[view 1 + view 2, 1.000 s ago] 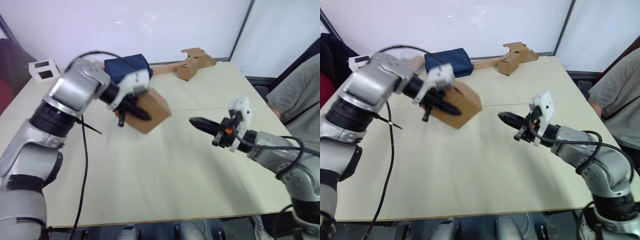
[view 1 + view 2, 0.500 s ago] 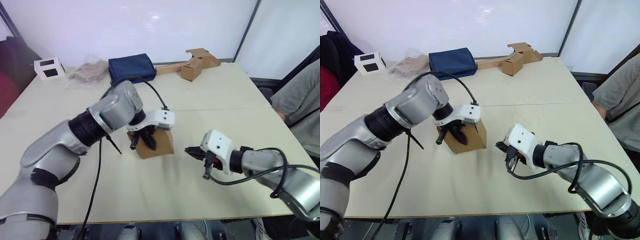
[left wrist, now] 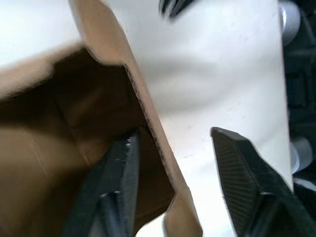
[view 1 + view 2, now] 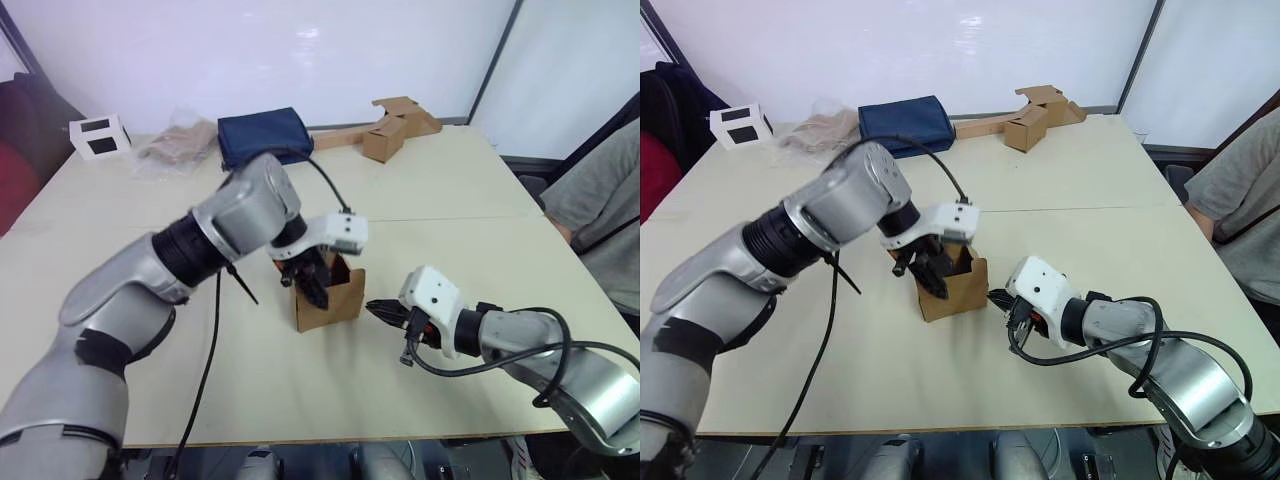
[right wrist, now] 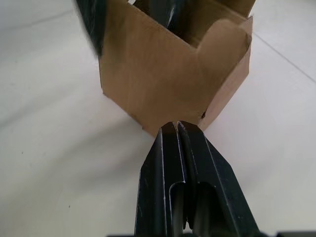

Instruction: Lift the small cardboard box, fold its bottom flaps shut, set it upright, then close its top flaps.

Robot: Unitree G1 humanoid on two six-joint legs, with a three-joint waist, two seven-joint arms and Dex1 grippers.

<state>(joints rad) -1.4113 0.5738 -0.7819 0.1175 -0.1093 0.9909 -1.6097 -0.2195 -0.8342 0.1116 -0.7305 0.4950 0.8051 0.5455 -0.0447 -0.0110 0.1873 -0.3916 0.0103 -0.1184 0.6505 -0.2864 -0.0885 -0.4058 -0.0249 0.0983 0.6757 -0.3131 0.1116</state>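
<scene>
Nearest, the right gripper point(image 4: 993, 297) lies low over the table point(image 4: 940, 390), its two black fingers point(image 5: 180, 148) pressed together with no gap and nothing held between them. Their tips reach the lower corner of the small cardboard box point(image 4: 952, 287), at or almost at the cardboard; whether they actually touch cannot be told.

Just beyond those tips the box stands upright on the table, its open end turned up. The top flaps point(image 5: 224, 37) stand raised around the opening rather than folded over it. The bottom flaps are underneath, against the table, and cannot be seen.

The left gripper point(image 4: 312, 285) comes down onto the box from above. In the left wrist view its fingers point(image 3: 121, 170) are spread apart and straddle one wall of the box, one finger inside the brown interior and the other outside over the pale tabletop. The wall runs between them; whether they are pressing on it cannot be told.

Well beyond both grippers, toward the far edge of the table, sit a dark blue bag point(image 4: 905, 123) and, to its left, a crumpled clear plastic bag point(image 4: 825, 127). Further left is a white box with black panels point(image 4: 740, 124). To the right of the blue bag lies another brown box joined to a long cardboard strip point(image 4: 1025, 125). A person's grey sleeve point(image 4: 1240, 200) shows at the right side of the table.
</scene>
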